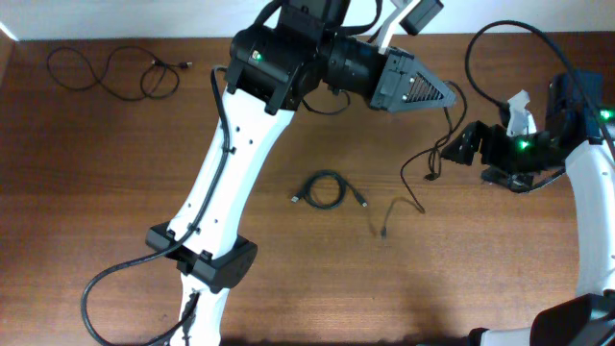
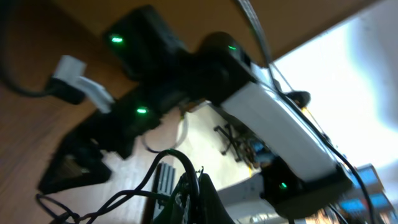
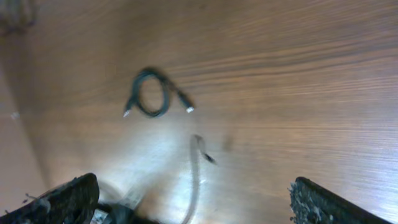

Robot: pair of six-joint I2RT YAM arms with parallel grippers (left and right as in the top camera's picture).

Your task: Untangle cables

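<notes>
**Left fingers pinch one cord while right fingers stand wide**

Nearest on the brown wood-grain bench (image 1: 461, 288), a little right of centre, lies the free plug end of a long wavy thin black cord (image 1: 403, 181). Just beyond it and to the left sits a small coiled black cord with pale plug ends (image 1: 327, 190), flat on the wood and clear of the wavy cord.

Farther back on the right, the right fingers (image 3: 68, 199) are spread wide apart with nothing between them. In the wrist view the wavy cord shows only as a blurred strand below them.

Farther still, the left fingers (image 1: 437, 93) point to the right and are pressed together. They are clamped on the upper end of the wavy cord, which hangs from their tip down toward the bench.

At the far left corner, a third thin black cord in loose open loops (image 1: 106, 72) lies well apart from the others.
</notes>
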